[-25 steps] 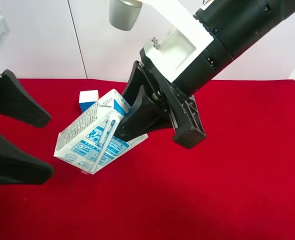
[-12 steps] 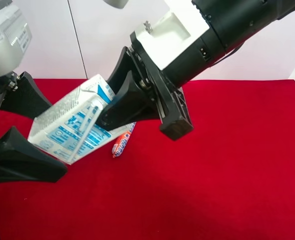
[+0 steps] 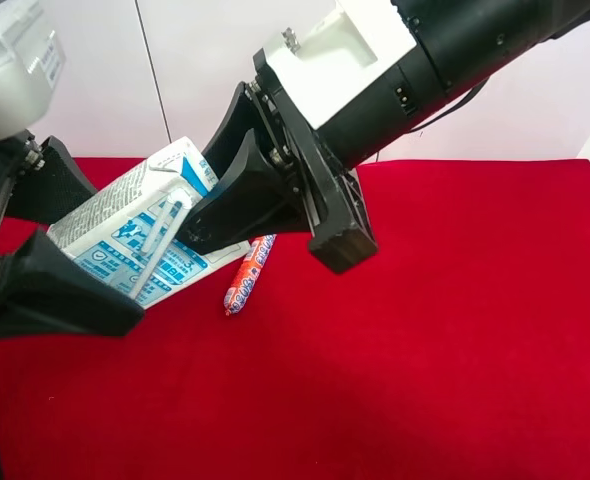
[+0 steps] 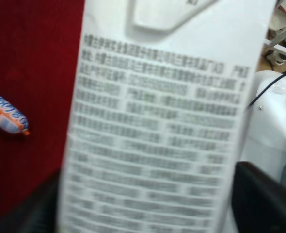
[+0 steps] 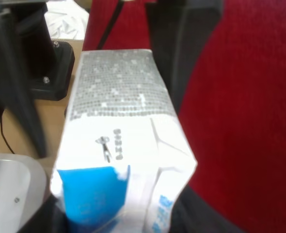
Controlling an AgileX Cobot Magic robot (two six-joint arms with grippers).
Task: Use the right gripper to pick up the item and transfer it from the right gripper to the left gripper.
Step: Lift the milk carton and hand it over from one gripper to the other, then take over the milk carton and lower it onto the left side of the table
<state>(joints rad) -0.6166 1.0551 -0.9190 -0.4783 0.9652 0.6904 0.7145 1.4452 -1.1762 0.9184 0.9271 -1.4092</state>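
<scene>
The item, a white drink carton [image 3: 125, 235] with blue print and a straw, hangs tilted above the red cloth. My right gripper [image 3: 203, 195], on the thick black arm with the white block, is shut on its gable end; the right wrist view shows the carton [image 5: 123, 145] running away from the fingers. My left gripper [image 3: 70, 240], under the grey module, is open, with one black finger [image 3: 60, 295] below the carton's base end and one above. The carton [image 4: 157, 121] fills the left wrist view between the fingers. I cannot tell whether they touch it. The puzzle cube is hidden.
A long orange wrapped sausage [image 3: 247, 275] lies on the red cloth [image 3: 455, 350] under the right arm; it also shows in the left wrist view [image 4: 7, 114]. A white panelled wall stands behind the table. A black stand [image 5: 51, 63] stands beyond the table edge.
The right gripper has carried the carton up and toward the exterior high view's left, uncovering the sausage. The left gripper has come in around the carton's base, and its fingers now stand closer together.
</scene>
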